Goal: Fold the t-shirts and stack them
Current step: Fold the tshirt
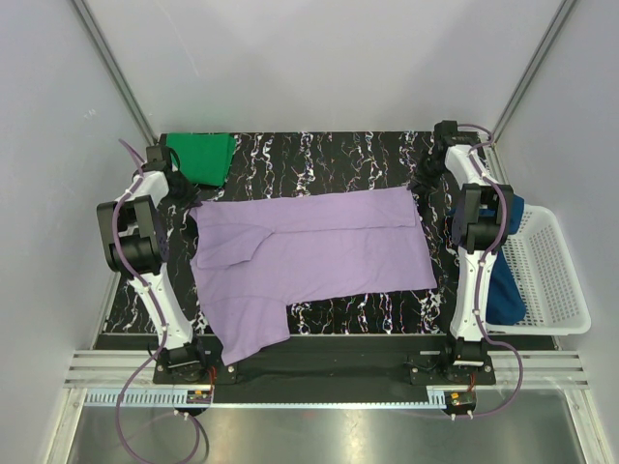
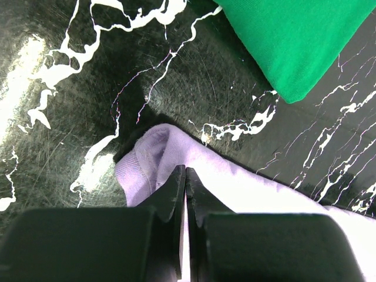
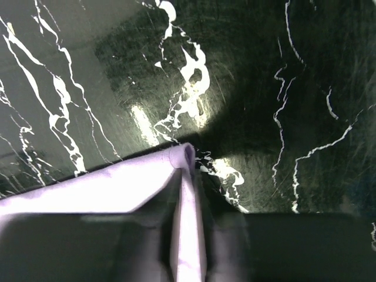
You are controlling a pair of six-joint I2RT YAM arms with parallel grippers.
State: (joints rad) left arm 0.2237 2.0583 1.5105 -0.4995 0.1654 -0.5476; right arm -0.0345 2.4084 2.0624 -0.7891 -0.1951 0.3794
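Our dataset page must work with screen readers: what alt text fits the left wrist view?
The left gripper is shut on a bunched edge of the lavender t-shirt, over a black table with white marbling. A green t-shirt lies at upper right, apart from the lavender one.

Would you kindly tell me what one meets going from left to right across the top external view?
left arm → green t-shirt → lavender t-shirt → right arm → dark blue t-shirt → white mesh basket
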